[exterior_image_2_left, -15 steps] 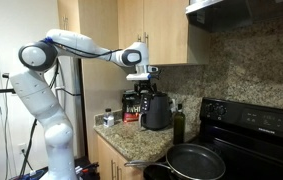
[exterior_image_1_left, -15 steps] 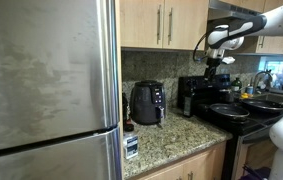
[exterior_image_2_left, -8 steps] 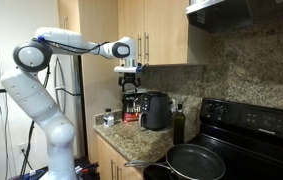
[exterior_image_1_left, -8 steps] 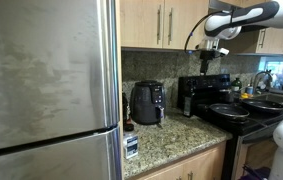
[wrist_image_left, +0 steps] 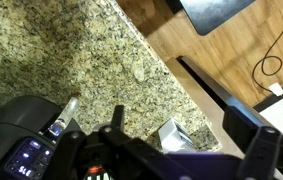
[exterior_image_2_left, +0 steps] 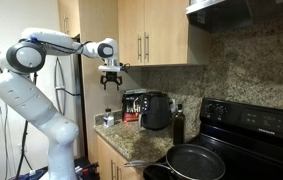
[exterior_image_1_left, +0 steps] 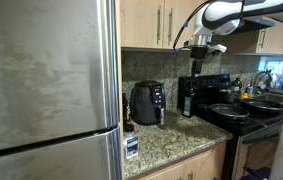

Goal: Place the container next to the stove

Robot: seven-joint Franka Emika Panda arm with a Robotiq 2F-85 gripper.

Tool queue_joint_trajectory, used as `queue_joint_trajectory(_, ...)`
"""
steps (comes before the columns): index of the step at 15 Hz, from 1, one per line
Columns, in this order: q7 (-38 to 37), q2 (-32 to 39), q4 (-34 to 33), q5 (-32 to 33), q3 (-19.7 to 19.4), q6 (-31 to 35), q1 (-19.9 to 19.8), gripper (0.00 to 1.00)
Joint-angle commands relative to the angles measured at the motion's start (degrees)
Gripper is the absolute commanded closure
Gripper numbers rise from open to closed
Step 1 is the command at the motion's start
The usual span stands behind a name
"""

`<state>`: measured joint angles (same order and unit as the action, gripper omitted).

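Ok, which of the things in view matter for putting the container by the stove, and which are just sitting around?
For the job: stove; tool, open and empty, above the counter. I cannot tell which item is the container.
Just there: air fryer, dark bottle, frying pan, fridge.

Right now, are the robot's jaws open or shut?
Open: in an exterior view the black gripper hangs above the speckled granite counter, jaws spread apart, nothing between them.

Even indoor light; soft glare on the refrigerator (exterior_image_1_left: 46, 70) (wrist view slightly blurred).
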<state>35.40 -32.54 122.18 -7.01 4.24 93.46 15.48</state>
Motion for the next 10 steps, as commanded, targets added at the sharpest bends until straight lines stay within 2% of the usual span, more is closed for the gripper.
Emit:
queue_joint_trajectory(1, 6.0, 1.6, -2.2, 0.7, -1.5, -4.8, 1.8, 0.00)
queue_joint_trajectory(5, 15.5, 2.2, -2.9, -1.5, -3.1, -7.6, 3.0, 0.00)
queue_joint_trajectory(6, 16.4, 2.3, -2.9, -0.2, -2.6, -7.7, 2.6, 0.00)
queue_joint_trajectory(7, 15.9, 1.5, -1.8, -0.8, -2.2, -4.8, 2.1, 0.00)
queue_joint_trajectory(10, 14.3, 0.9, -1.3, -0.6, -1.6, -5.6, 1.6, 0.00)
